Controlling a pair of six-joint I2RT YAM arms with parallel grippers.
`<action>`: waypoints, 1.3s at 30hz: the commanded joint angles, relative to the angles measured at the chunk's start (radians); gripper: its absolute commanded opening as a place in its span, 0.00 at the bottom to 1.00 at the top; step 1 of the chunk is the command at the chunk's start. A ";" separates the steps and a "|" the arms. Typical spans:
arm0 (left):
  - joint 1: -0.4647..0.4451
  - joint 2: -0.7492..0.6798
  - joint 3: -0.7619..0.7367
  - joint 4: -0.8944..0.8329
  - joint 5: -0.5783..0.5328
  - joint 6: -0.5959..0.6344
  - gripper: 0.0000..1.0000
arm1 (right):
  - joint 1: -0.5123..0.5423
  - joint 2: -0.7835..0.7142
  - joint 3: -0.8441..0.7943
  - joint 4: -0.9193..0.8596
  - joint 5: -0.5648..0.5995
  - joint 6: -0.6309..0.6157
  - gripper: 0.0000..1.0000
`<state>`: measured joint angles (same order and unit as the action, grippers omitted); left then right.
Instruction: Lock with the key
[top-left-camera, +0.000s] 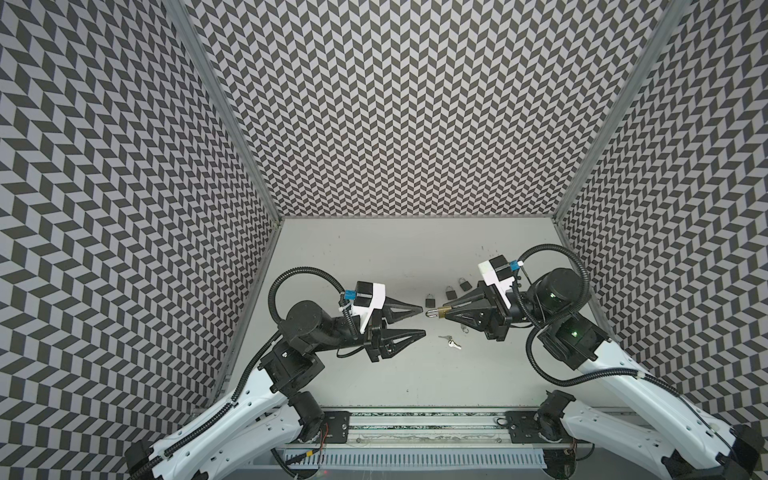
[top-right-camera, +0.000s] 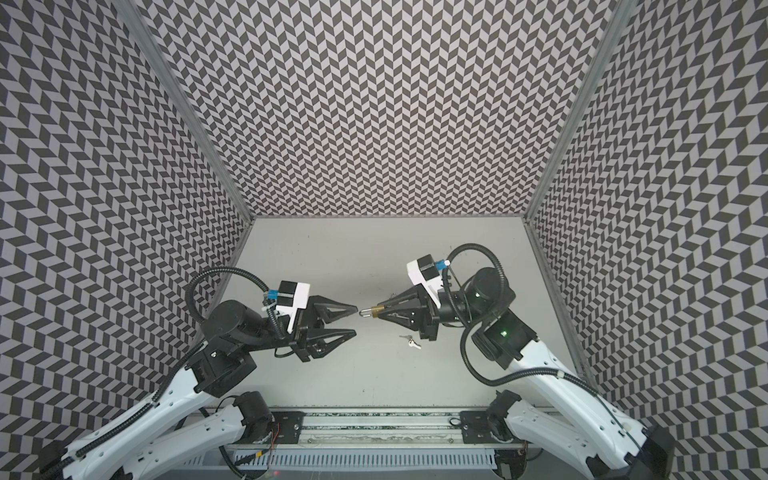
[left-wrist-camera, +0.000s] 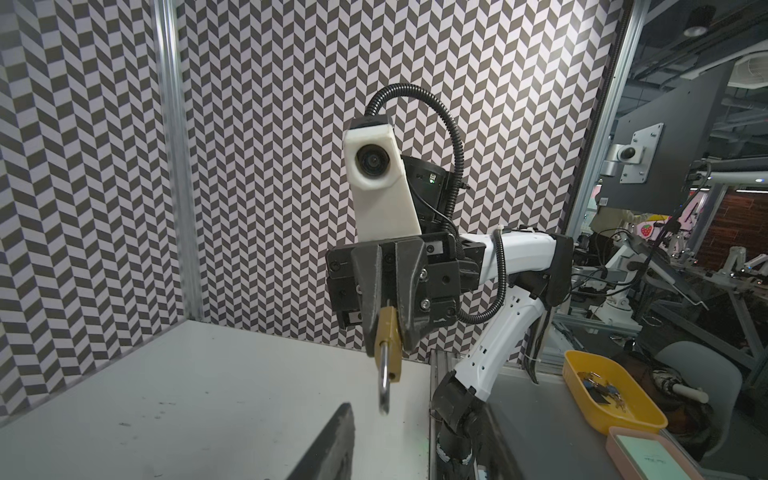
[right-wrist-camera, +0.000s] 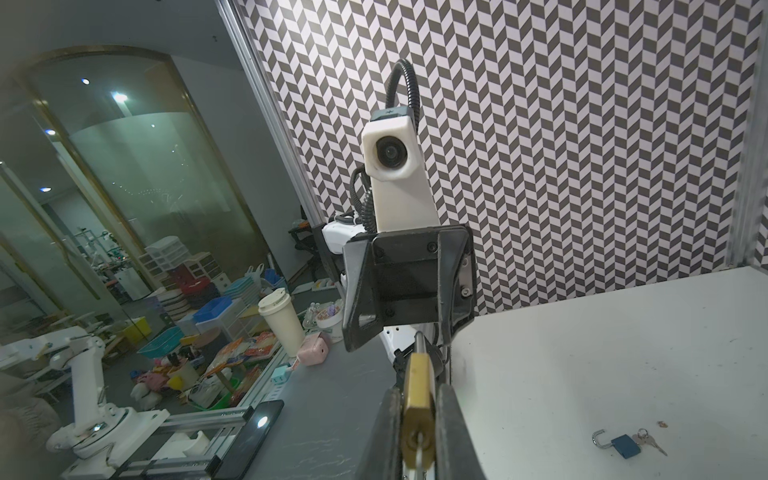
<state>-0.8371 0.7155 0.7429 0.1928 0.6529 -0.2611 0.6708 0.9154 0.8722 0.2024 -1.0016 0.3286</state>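
Right gripper (top-left-camera: 450, 312) pinches a small brass padlock (top-left-camera: 441, 311), arm stretched level toward centre. Left gripper (top-left-camera: 423, 321) spread, empty, facing it.

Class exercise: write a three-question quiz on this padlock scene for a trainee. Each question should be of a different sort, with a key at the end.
1. True or false: the left gripper is shut on the brass padlock.
2. Multiple choice: the padlock's shackle points A) toward the left gripper, B) toward the back wall, C) into the right gripper.
3. Short answer: what small silver things lie loose on the table near the right gripper?

Key
1. False. Its jaws stand open and empty, and the right gripper holds the padlock.
2. A.
3. Keys.
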 joint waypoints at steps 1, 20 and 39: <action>0.004 -0.010 0.014 0.010 0.002 0.002 0.56 | 0.000 0.000 0.027 0.036 -0.022 -0.015 0.00; 0.003 0.031 0.012 0.048 0.046 -0.005 0.28 | 0.015 0.011 0.018 0.041 -0.042 -0.011 0.00; 0.004 0.015 0.003 0.032 0.047 -0.001 0.00 | 0.015 0.013 0.024 0.035 -0.031 -0.014 0.00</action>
<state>-0.8352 0.7456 0.7425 0.2146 0.6868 -0.2634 0.6804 0.9302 0.8726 0.2100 -1.0443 0.3290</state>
